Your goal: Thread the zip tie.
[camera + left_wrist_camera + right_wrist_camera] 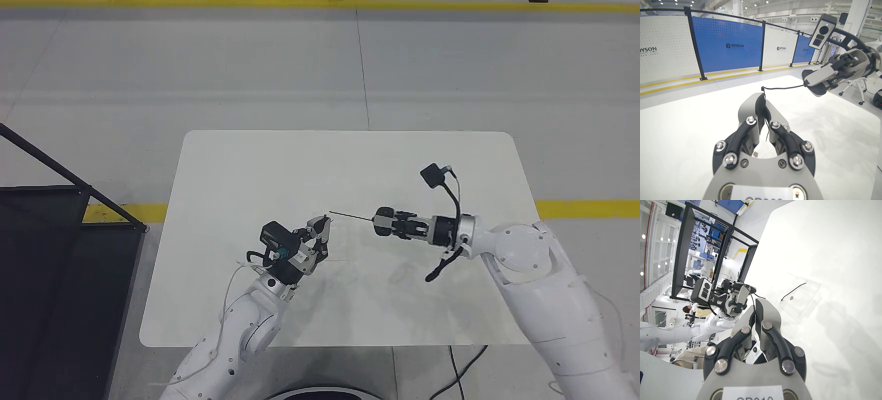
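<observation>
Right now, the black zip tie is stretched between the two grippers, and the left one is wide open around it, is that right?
Not quite. The left gripper is not wide open: it is shut on another zip tie, as the left wrist view shows. Nor is the black tie stretched between the two: the right gripper holds it, and its free head end is by the left one's tips.

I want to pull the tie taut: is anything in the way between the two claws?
Nothing visible does. The zip tie reaches through open air from the right claw toward the left claw, which is shut on another tie, above the table. A third tie lies on a clear sheet there, apart from both.
</observation>
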{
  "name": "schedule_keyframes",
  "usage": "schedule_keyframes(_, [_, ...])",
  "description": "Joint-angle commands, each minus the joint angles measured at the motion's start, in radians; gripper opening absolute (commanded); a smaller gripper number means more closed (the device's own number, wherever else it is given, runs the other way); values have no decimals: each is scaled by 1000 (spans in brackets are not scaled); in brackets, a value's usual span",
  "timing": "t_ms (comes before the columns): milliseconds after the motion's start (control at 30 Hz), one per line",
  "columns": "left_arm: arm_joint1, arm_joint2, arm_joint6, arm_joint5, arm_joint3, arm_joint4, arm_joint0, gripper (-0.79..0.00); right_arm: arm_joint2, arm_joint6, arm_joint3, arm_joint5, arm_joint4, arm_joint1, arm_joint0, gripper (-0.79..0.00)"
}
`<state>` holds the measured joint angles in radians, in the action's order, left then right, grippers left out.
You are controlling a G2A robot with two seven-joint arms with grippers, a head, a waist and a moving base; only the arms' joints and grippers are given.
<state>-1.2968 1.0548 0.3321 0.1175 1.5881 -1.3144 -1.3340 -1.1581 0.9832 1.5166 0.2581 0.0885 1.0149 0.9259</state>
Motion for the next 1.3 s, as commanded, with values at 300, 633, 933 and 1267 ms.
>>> schedule_keyframes(300, [0, 0, 0, 0, 0, 0, 0, -785, -41, 130, -10, 17, 110, -12, 11, -785])
schedule_keyframes(633, [0, 0, 0, 0, 0, 0, 0, -785, -7, 123, -9, -44, 100, -7, -12, -785])
schedule_keyframes(933, [0, 0, 0, 0, 0, 0, 0, -785, 21, 87, -28, -80, 103, 2, -37, -785])
schedule_keyframes(1267, [0, 0, 0, 0, 0, 0, 0, -785, 28, 86, -44, -91, 109, 4, -49, -785])
